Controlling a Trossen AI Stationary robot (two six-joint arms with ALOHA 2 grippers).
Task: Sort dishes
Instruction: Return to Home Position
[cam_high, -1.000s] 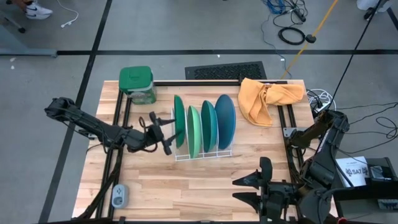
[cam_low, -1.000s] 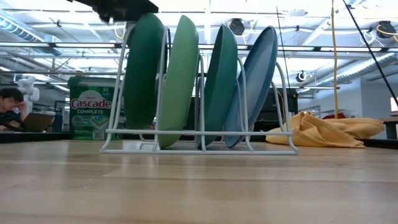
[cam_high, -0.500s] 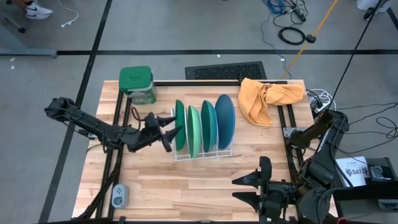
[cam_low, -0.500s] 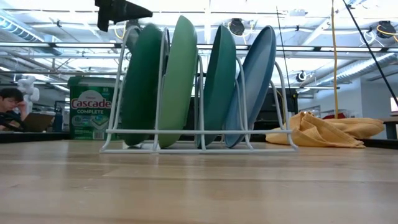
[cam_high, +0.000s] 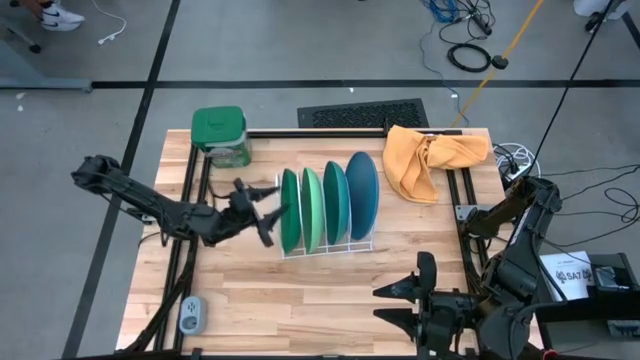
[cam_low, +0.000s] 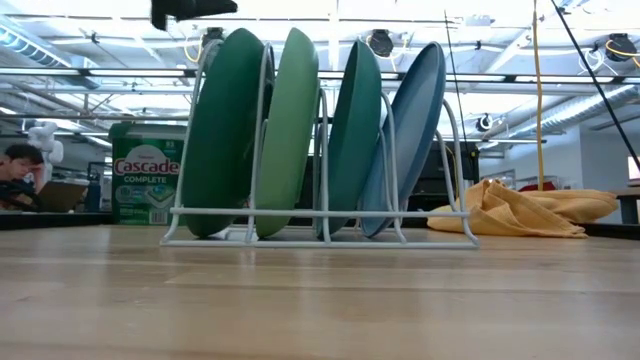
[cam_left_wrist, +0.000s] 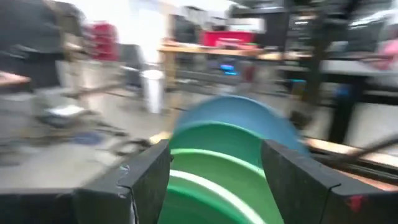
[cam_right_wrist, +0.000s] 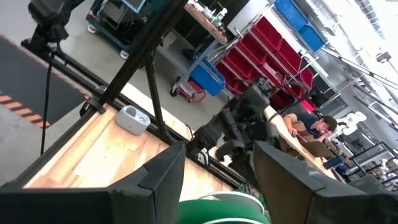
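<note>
Four plates stand on edge in the white wire rack (cam_high: 325, 250): dark green (cam_high: 289, 225) (cam_low: 220, 130) in the leftmost slot, then light green (cam_high: 311, 222) (cam_low: 288, 130), teal (cam_high: 336, 205) (cam_low: 352, 135) and blue (cam_high: 362, 195) (cam_low: 412, 130). Each leans on the rack's upright wires. My left gripper (cam_high: 266, 214) (cam_left_wrist: 216, 149) is open, level, just left of the dark green plate and above its height, with its fingers pointing at the plates. My right gripper (cam_high: 398, 306) (cam_right_wrist: 219, 149) waits open at the near right of the table.
A green lidded tub (cam_high: 221, 135) (cam_low: 145, 175) stands at the far left corner. An orange cloth (cam_high: 430, 160) (cam_low: 510, 210) lies far right of the rack. A small grey device (cam_high: 192, 315) sits near the left front edge. A person (cam_low: 15, 170) sits beyond the table.
My left gripper rose a little at the rack and turned, drawing back a little toward the table's left, staying open. The dark green plate has shifted in its slot: its lower edge has moved left and toward the near edge, and it leans more than before. The other plates stayed put.
</note>
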